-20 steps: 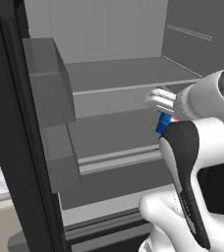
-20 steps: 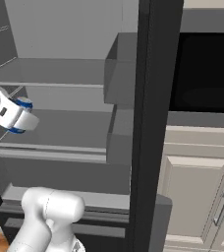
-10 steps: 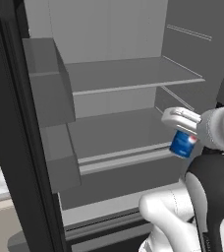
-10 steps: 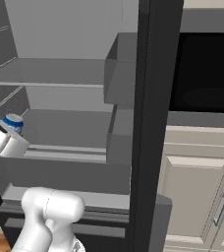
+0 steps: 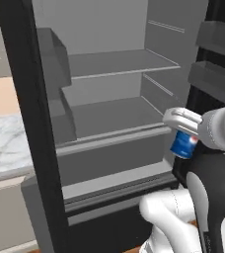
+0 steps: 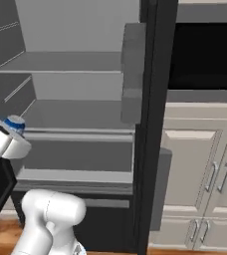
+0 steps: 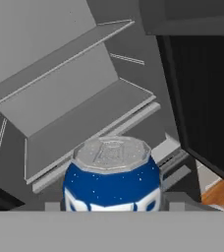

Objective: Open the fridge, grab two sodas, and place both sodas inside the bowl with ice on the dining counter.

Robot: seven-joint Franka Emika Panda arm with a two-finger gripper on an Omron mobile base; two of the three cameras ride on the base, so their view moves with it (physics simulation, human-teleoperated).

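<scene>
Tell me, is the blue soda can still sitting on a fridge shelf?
No, the blue can is clamped in the gripper, out in front of the open fridge shelves.

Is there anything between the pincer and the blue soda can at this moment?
No. The pincer is already closed on the blue soda can, holding it in front of the open fridge, so nothing stands between them. The bowl is out of sight, so the way there cannot be judged.

The fridge [image 5: 109,104] stands open, its grey shelves [image 5: 114,64] bare — free room across both. Door bins [image 5: 53,59] jut in at left; the black door edge [image 6: 153,124] walls the right side.
</scene>
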